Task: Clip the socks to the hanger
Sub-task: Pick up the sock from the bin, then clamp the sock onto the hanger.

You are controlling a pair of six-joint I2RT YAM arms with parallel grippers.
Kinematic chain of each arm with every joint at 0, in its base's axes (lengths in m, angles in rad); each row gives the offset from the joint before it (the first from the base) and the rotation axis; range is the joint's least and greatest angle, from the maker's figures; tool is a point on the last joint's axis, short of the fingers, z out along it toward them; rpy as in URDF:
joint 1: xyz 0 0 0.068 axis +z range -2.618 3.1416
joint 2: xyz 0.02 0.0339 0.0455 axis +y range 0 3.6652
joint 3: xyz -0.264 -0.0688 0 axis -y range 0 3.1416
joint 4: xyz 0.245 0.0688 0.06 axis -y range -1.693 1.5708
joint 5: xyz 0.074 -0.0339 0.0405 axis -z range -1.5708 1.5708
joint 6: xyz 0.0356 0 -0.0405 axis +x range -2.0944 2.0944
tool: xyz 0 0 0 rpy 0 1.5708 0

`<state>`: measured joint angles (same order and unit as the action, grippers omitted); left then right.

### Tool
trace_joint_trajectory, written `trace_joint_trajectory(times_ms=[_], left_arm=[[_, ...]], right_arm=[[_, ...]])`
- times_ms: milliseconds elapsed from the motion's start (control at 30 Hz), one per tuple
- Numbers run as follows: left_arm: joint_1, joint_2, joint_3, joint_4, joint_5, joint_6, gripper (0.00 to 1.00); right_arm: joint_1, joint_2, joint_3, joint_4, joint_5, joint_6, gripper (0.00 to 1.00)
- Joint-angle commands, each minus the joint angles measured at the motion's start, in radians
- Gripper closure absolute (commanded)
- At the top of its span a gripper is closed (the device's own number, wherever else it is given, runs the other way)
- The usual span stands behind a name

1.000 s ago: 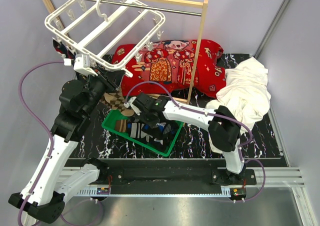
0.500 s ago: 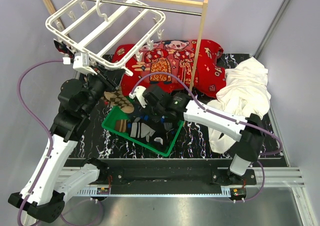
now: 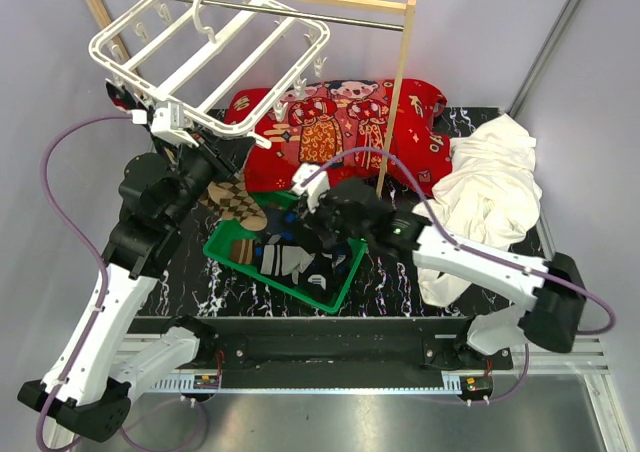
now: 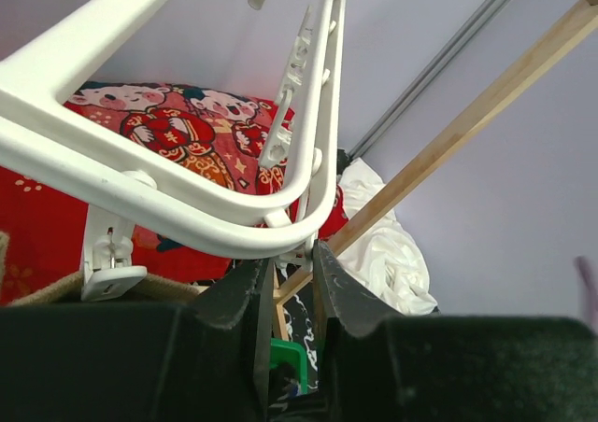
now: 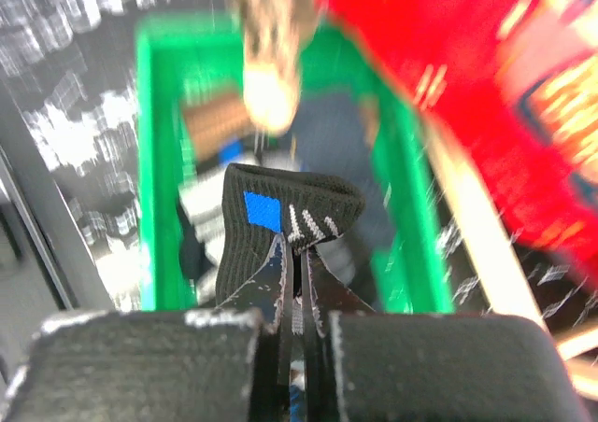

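closely, right fingers [image 5: 273, 291] pinched on black sock [image 5: 290, 198], blue patch [image 5: 261, 208], white stripes [image 5: 308, 224]

This is a robotics lab test cell: two arms [image 3: 110, 302] trailing purple cables [image 3: 45, 172] are bolted to an aluminium rail [image 3: 570, 350] at a black marbled table [image 3: 400, 282], enclosed by bare grey wall panels [image 3: 480, 42], with staged laundry props, a white hanger [image 3: 215, 47] and a green basket [image 3: 338, 300] of socks [image 3: 285, 260].
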<state>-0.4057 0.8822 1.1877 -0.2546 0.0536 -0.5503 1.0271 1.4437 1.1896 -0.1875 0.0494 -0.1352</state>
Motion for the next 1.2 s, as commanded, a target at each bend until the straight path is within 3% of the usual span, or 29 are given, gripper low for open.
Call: trace_joint_trajectory(times_ms=[0, 267, 767, 1167], left_arm=[[0.001, 0.026, 0.059, 0.011, 0.077, 0.018, 1.00], [0.001, 0.040, 0.087, -0.008, 0.112, 0.035, 1.00], [0.001, 0.038, 0.135, -0.035, 0.061, 0.056, 1.00], [-0.001, 0.040, 0.145, -0.040, 0.055, 0.061, 1.00]], right_arm=[[-0.061, -0.130, -0.064, 0.400, -0.144, -0.030, 1.00], [-0.174, -0.100, -0.015, 0.534, -0.408, -0.030, 1.00], [-0.323, 0.007, 0.131, 0.531, -0.634, -0.283, 1.00], [-0.337, 0.046, 0.235, 0.482, -0.746, -0.422, 1.00]])
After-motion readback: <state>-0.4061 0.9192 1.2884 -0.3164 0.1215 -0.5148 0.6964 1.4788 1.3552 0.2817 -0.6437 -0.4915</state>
